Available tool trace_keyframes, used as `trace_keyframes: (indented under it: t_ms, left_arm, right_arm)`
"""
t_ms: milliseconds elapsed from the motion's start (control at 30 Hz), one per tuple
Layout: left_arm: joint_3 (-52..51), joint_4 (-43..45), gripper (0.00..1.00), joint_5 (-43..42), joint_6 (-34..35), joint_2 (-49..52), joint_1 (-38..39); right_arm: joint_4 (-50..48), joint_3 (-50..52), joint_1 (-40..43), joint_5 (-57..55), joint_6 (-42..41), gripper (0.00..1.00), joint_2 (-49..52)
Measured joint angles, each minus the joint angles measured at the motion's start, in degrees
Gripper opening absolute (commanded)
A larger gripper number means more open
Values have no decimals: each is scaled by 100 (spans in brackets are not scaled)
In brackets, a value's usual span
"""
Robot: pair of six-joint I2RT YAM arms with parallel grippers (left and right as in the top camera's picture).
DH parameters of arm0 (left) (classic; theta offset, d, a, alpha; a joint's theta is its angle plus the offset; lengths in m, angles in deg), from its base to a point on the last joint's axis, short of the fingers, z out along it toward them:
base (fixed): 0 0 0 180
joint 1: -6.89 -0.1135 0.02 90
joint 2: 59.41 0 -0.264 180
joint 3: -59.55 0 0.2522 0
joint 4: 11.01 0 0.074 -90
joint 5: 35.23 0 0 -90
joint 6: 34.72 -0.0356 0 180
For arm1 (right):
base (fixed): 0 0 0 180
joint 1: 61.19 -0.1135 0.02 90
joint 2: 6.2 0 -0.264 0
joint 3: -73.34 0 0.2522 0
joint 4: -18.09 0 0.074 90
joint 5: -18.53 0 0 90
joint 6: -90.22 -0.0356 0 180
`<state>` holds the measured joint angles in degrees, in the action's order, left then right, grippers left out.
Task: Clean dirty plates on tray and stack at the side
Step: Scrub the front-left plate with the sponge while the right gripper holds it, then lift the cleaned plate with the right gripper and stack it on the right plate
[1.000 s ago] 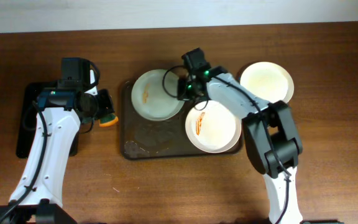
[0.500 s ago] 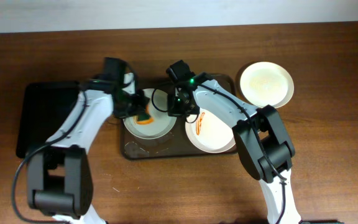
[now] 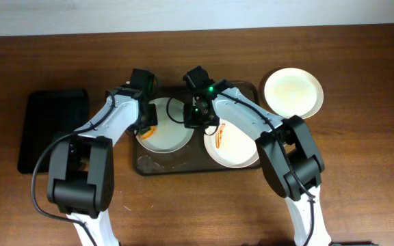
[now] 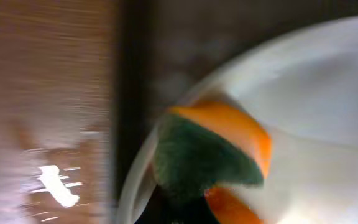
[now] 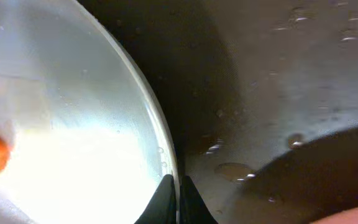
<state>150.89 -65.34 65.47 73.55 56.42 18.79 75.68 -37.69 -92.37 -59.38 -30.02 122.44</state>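
– So, where are the plates?
– Two lie on the tray (image 3: 163, 166): the left plate (image 3: 169, 133) and, just beside it, a streaked plate (image 3: 234, 147). A third plate (image 3: 293, 92) sits off the tray on the worktop (image 3: 361, 171).
– And the jaws?
– The right gripper (image 3: 198, 122) has its jaws clamped on the left plate's right rim. The left gripper (image 3: 147, 126) has its jaws pinching a sponge (image 4: 210, 155), pressed against that plate's left edge.

The sponge (image 4: 210, 155) is orange and green, one plate (image 3: 166, 135) white, second plate (image 3: 241, 147) streaked orange-red, tray (image 3: 176, 165) dark brown.
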Motion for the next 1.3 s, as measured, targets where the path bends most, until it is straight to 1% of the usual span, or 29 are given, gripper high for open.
trace_keyframes:
  t_ms: [33,67,133,167,233,300,367,467,633,700,733,767,800,833,867,900,933,1000,1067,1133,1200,1233,1300]
  left_arm:
    - [37,-151,0,321,-4,22,17]
    - [175,-444,0,470,-2,74,44]
    - [660,-968,0,726,-4,184,48]
    - [861,-1054,0,713,-4,184,9]
    - [1043,-793,0,118,-2,184,-125]
    - [1047,-542,0,-822,-2,184,-153]
    - [1047,-396,0,-1364,-2,184,-138]
    - [984,-188,0,-1740,-2,184,-103]
    - [142,697,0,-1751,-2,173,-72]
    - [55,651,0,-1296,2,116,-24]
    - [50,520,0,-859,0,81,26]
    - [66,243,0,-203,0,50,24]
    - [149,-103,0,173,0,28,26]
    - [177,-273,0,372,-4,-33,31]
    - [258,-446,0,949,-4,-251,22]
    - [299,-446,0,1259,-4,-527,-55]
    - [328,-494,0,1338,-2,-960,-131]
    - [358,-758,0,1198,149,-1757,-136]
    - [415,-1281,0,1161,262,-2382,-131]
    - [442,-1541,0,1049,280,-2424,-131]
    - [442,-1563,0,866,282,-2424,-133]
    - [442,-1561,0,804,282,-2424,-155]
    - [442,-1580,0,697,280,-2424,-278]
  right_arm:
    - [-31,0,-50,50,-2,4,0]
    - [-31,0,-79,81,-2,4,0]
    - [-11,0,-92,96,-4,4,0]
    - [17,0,-79,72,-17,4,0]
    - [46,0,-31,44,-20,4,0]
    - [55,0,-31,24,-20,4,0]
    - [52,0,-31,24,-22,4,0]
    - [55,0,-31,22,-20,4,0]
    - [85,0,-31,4,-17,4,0]
    - [87,0,-31,4,-17,4,0]
    - [90,0,-31,2,-15,4,0]
    - [96,0,-31,4,-20,4,0]
    - [76,-2,-33,50,-17,4,0]
    - [83,-2,-59,109,-17,4,0]
    - [157,-2,-70,83,-20,4,-9]
    - [236,-15,-37,63,-15,4,-13]
    - [343,-96,-31,13,2,4,-13]
    - [809,-605,-31,-160,400,4,-50]
    - [1231,-1309,-61,-994,951,4,-334]
    - [1499,-1725,-238,-2332,1362,4,-765]
    - [1687,-1873,-693,-3993,1556,4,-1139]
    - [1709,-1888,-927,-4798,1600,4,-1158]
    - [1705,-1886,-1189,-6041,1676,4,-1154]
